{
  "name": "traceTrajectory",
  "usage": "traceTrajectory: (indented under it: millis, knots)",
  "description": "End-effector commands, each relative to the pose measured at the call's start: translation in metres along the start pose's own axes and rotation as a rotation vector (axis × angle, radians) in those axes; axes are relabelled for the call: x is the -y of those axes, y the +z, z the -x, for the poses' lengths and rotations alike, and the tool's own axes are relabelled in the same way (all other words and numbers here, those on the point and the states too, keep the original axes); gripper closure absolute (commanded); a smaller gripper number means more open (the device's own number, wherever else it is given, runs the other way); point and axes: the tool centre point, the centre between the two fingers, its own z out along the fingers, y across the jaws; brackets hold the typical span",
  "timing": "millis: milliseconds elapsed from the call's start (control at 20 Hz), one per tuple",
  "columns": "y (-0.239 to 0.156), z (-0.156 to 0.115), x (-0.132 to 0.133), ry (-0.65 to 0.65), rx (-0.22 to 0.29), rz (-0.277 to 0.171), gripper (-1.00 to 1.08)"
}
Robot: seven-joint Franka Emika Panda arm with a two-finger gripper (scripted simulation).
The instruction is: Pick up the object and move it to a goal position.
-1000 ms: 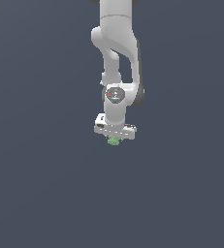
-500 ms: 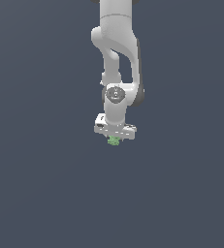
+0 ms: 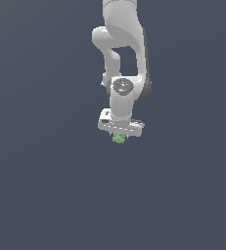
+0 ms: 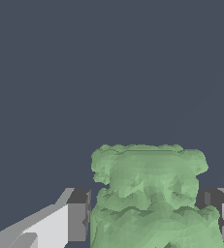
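The object (image 3: 119,138) is a small light-green lumpy piece with ridged bulges, showing just below my white gripper (image 3: 119,137) in the exterior view. In the wrist view the object (image 4: 150,193) fills the space between my two fingers (image 4: 77,215), with the gripper (image 4: 150,218) shut on it. One finger presses each side of the object, and its lower part is cut off by the frame edge. The white arm (image 3: 122,58) reaches down from above.
A plain dark blue-grey surface (image 3: 46,185) lies all around the arm. No other objects, containers or edges show in either view.
The arm, gripper and held object look the same across the two earlier exterior frames; in the current one they have moved slightly up and to the right.
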Motion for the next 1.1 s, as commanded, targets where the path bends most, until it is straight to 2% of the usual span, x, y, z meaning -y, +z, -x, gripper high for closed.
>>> traceTrajectory:
  millis: [0,1050]
  knots:
    - [-0.018,0.001,0.009,0.0,-0.001,0.0,1.08]
    - [-0.23,0.016,0.118,0.0,-0.001,0.002,1.08]
